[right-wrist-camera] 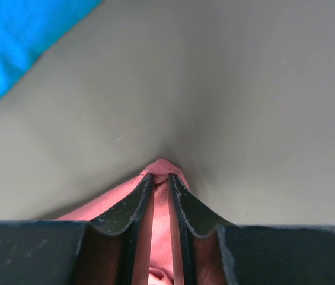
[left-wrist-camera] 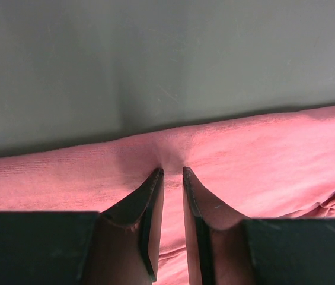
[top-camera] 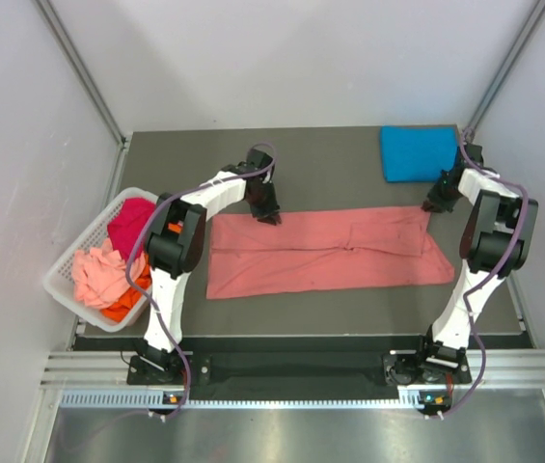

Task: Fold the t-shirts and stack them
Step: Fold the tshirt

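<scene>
Left claw (left-wrist-camera: 171,171) and right claw (right-wrist-camera: 160,177) pinch the pink shirt (top-camera: 320,256) along its far edge. Looks like a fold starting; next, draw it nearward evenly.

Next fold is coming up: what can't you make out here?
1. Top view: jaws of the left gripper on the salmon-pink cloth t-shirt, hidden by its wrist.
2. Top view: heaped shirts in the white slatted plastic basket, count unclear, arm overlapping.
3. Right wrist view: bright blue folded shirt, cut by frame edge.

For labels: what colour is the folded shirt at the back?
Bright blue shirt, clearest in top view.
</scene>
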You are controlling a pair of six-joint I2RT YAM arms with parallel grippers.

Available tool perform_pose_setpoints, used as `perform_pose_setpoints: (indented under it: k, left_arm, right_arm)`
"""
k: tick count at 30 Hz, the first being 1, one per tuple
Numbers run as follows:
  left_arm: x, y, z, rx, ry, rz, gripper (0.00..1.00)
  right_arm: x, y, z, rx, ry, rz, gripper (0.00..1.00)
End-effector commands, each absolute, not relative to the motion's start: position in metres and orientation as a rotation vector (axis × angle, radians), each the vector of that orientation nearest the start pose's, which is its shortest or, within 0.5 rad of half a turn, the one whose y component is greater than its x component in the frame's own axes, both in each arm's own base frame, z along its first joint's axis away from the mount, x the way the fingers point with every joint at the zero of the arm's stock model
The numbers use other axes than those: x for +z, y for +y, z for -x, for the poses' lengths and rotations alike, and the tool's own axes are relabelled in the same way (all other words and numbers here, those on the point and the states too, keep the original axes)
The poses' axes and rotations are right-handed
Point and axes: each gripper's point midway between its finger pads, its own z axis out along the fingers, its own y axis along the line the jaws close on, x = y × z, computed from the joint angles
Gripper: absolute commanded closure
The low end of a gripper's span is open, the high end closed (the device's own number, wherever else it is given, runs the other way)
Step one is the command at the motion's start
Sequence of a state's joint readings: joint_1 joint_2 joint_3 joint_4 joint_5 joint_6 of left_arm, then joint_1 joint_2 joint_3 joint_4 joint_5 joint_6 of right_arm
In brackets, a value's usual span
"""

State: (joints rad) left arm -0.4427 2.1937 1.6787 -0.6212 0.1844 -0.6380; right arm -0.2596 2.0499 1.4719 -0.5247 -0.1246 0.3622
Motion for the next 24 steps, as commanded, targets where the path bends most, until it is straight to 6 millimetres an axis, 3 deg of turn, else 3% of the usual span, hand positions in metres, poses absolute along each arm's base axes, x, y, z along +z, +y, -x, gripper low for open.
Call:
perform_pose_setpoints:
  k: [1, 6, 11, 16, 20, 24]
  left_arm:
    - [-0.017, -0.223, -0.388, -0.306, 2.935, 0.286, 0.74]
    - [-0.021, -0.220, -0.386, -0.279, 2.939, 0.308, 0.75]
    - [-0.017, -0.219, -0.387, -0.276, 2.929, 0.319, 0.75]
    - [-0.013, -0.221, -0.390, -0.291, 2.915, 0.330, 0.75]
    - [-0.013, -0.219, -0.390, -0.277, 2.911, 0.336, 0.75]
    - [-0.013, -0.215, -0.390, -0.242, 2.904, 0.354, 0.75]
  right_arm:
    - [0.012, -0.110, -0.440, 0.058, 2.510, -0.959, 0.83]
    - [0.006, -0.110, -0.435, 0.088, 2.487, -1.105, 0.84]
    - [0.000, -0.116, -0.431, 0.128, 2.439, -1.299, 0.75]
    - [-0.005, -0.118, -0.424, 0.112, 2.453, -1.404, 0.76]
    - [-0.003, -0.119, -0.425, 0.109, 2.450, -1.413, 0.94]
    - [-0.001, -0.118, -0.433, 0.127, 2.441, -1.377, 1.00]
